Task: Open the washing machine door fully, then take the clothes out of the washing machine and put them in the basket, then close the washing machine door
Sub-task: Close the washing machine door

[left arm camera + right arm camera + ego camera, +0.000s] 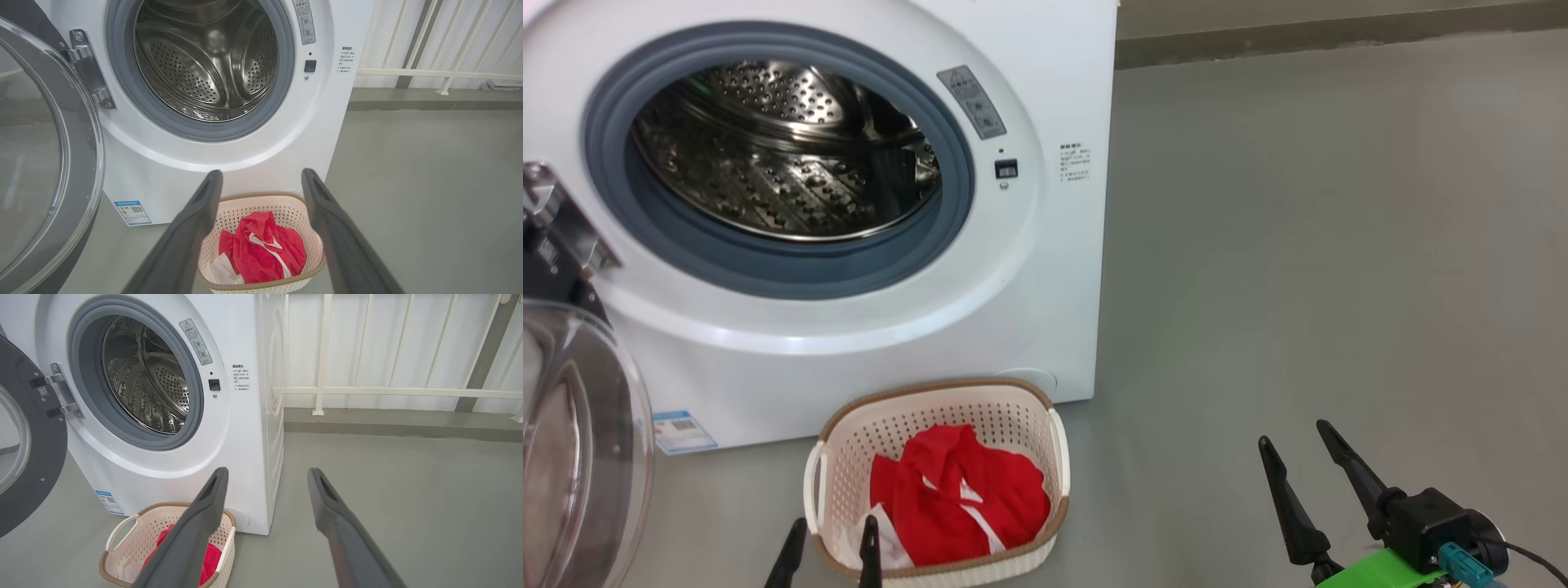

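Jaws gape above grey floor, white railing beyond.

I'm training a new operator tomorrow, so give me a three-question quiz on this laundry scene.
1. True or false: the round black-rimmed glass washing machine door stands open.
2. Where are the bright red clothes? A) in the perforated steel drum B) in the cream perforated plastic basket C) on the grey floor
3. Fill in: the left claw and the right claw both stand ____.
Key: 1 true; 2 B; 3 open.
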Controlling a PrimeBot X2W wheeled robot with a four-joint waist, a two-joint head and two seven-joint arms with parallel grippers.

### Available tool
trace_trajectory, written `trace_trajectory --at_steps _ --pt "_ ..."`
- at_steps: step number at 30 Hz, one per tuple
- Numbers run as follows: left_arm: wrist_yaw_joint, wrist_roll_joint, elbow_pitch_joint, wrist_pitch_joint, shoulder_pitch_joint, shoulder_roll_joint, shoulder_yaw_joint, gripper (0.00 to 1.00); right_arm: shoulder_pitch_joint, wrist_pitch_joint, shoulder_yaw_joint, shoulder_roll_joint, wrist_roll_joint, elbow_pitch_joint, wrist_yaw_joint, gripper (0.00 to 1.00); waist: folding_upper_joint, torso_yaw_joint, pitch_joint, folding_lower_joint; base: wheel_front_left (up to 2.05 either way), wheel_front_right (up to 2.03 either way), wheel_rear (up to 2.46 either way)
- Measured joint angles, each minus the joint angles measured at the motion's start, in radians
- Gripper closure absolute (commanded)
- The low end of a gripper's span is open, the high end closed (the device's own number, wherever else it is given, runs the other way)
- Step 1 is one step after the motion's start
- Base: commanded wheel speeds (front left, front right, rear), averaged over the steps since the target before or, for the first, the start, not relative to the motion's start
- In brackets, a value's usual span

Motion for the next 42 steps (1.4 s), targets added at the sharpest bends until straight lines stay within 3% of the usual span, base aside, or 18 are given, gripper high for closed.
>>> trace_trajectory --at_steps 11,42 --pt "0.008 -0.002 0.0 -0.005 0.0 0.01 -0.003 0.0 0.001 0.0 0.0 0.0 0.0 0.0 0.0 0.0 0.0 0.004 0.001 0.0 -0.97 0.97 0.0" --pt "0.034 -0.011 -0.01 -0.009 0.0 0.011 -0.018 0.0 0.002 0.001 -0.002 0.0 -0.01 -0.002 0.0 0.0 0.0 0.019 0.004 0.0 -0.01 0.01 0.0"
